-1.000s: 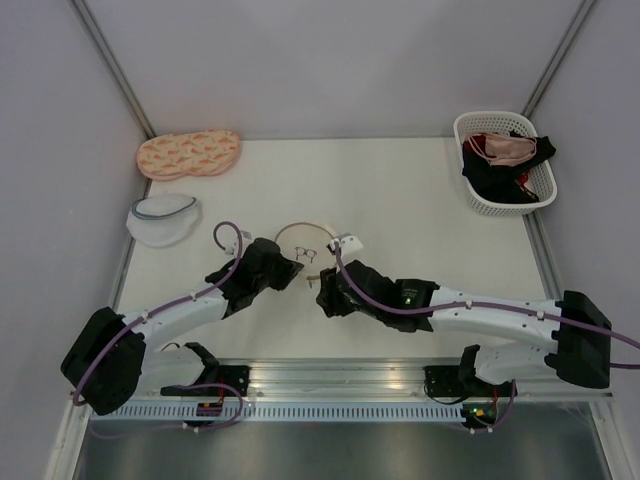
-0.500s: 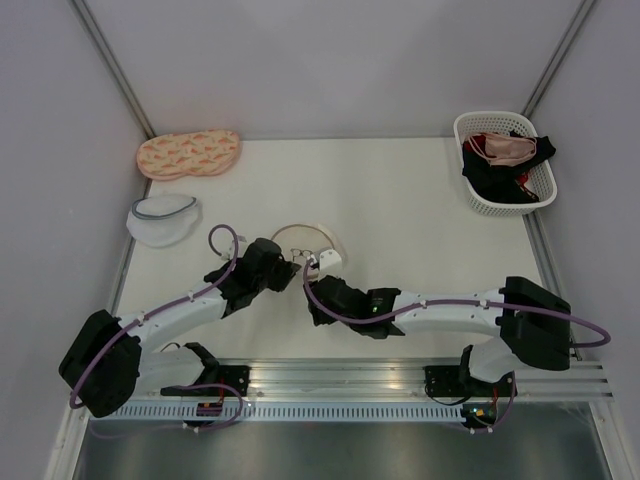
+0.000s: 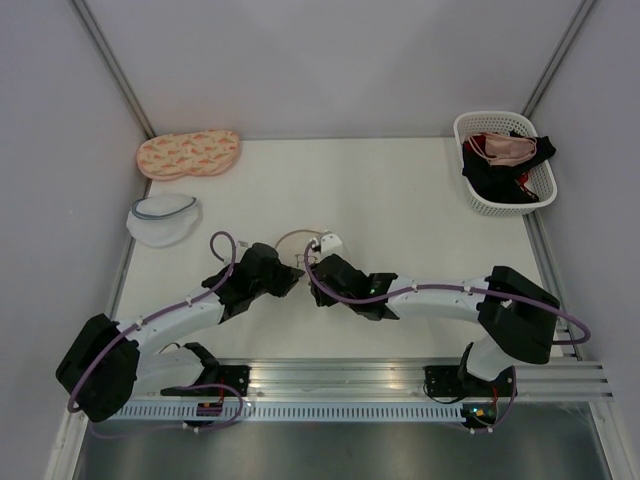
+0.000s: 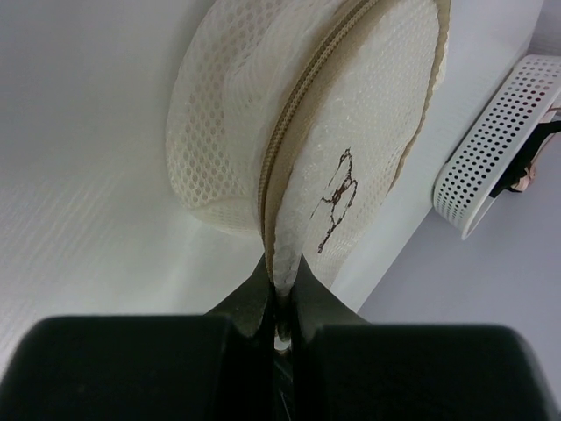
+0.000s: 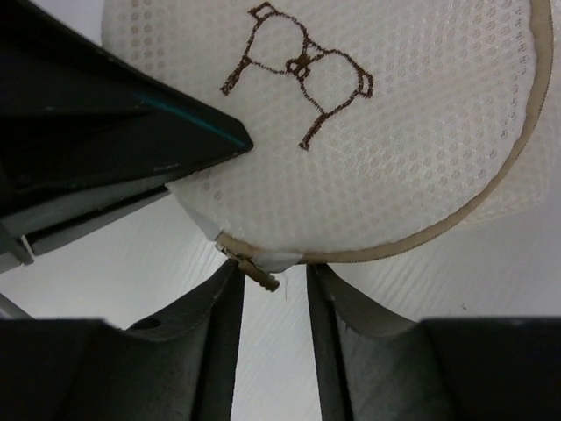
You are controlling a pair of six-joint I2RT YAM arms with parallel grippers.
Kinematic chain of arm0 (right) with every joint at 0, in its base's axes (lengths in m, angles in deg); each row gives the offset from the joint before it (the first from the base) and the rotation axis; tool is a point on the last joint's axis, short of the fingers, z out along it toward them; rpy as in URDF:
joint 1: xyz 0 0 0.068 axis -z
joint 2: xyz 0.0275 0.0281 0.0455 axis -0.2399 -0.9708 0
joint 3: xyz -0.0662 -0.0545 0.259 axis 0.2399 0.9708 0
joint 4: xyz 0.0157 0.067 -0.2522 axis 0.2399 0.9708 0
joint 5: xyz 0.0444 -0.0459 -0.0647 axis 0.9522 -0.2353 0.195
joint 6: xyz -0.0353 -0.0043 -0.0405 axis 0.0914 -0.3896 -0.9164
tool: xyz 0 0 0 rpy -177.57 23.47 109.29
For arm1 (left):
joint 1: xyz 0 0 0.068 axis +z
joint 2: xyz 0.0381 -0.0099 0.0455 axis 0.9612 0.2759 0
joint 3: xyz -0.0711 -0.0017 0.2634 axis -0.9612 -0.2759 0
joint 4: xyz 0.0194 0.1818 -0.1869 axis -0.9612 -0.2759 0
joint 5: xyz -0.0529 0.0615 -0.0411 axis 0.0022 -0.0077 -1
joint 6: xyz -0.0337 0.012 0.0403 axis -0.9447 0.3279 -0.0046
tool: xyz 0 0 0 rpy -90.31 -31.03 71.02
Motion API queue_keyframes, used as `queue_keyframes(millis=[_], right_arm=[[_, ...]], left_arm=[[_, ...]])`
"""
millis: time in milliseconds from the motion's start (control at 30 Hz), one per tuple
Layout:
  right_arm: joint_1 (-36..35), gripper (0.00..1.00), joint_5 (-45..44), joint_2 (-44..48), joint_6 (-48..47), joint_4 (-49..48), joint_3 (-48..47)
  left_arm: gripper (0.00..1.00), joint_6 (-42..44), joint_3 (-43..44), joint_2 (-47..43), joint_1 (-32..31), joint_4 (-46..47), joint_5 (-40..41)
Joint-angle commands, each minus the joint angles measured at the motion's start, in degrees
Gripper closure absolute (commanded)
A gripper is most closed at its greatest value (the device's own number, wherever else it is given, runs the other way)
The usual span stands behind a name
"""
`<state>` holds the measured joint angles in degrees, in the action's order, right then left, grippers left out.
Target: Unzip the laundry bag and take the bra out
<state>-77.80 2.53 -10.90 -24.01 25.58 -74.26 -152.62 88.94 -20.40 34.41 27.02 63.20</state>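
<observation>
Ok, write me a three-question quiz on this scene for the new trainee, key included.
1. True or false: the left hand is shut on the rim of the laundry bag.
2. What sits between the fingers of the open right hand? A) the zip pull B) a pink garment C) a peach pouch
3. Fill in: the white basket stands at the far ____ corner of the table.
Key: 1 true; 2 A; 3 right.
</observation>
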Motion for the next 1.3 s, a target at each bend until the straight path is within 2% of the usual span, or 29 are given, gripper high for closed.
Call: queue_keyframes(millis=[0, 100, 233, 333, 533, 700, 733, 767, 833, 1067, 1167, 1267], right_arm=[[1.9, 0.62, 3.2, -1.8, -0.9, -3.1, -3.4], [2.1, 0.68, 4.9, -2.9, -0.7, -3.1, -4.9], [2.1, 0.91, 4.8, -2.9, -0.1, -2.8, -4.8], [2.1, 1.00, 4.0, -1.5, 0.2, -1.5, -3.9], [2.1, 1.00, 0.1, 2.9, 1.3, 6.2, -1.3], [2.1, 0.99, -3.2, 7.7, 2.8, 9.7, 2.1], [2.1, 0.94, -2.7, 9.0, 2.9, 9.4, 2.9], [2.1, 0.93, -1.6, 9.7, 3.0, 9.3, 3.2], [2.1, 1.00, -1.8, 10.2, 3.6, 9.2, 3.3], [2.1, 1.00, -8.3, 7.9, 5.1, 15.6, 1.6], [2.1, 1.00, -13.5, 5.5, 7.1, 21.7, -0.3], [2.2, 1.00, -17.5, 2.6, 8.5, 27.7, -2.6]], left_arm=[[0.98, -2.7, -1.0, -1.3, -0.1, 2.2, -1.7], [0.98, -3.1, -1.5, -1.0, -0.1, 3.7, -2.2], [0.98, -2.8, -1.5, 0.1, 0.0, 5.2, -3.3], [0.98, -1.8, -1.7, 0.5, 0.0, 5.9, -3.2], [0.98, 3.5, -2.1, 0.7, 1.0, 7.4, -4.0], [0.98, 2.9, -5.0, -0.5, 2.0, 7.9, -4.4], [0.98, 2.6, -5.3, -0.5, 2.0, 8.2, -4.5], [0.98, 2.6, -5.6, -0.2, 2.1, 8.7, -4.7], [0.98, 2.5, -5.5, 0.1, 2.1, 8.9, -5.2], [0.98, 5.9, -4.6, 0.5, 2.9, 10.3, -6.8], [0.98, 11.7, -4.4, 1.5, 4.0, 15.1, -9.6], [0.98, 22.6, -0.6, 6.8, 7.9, 18.3, -18.7]])
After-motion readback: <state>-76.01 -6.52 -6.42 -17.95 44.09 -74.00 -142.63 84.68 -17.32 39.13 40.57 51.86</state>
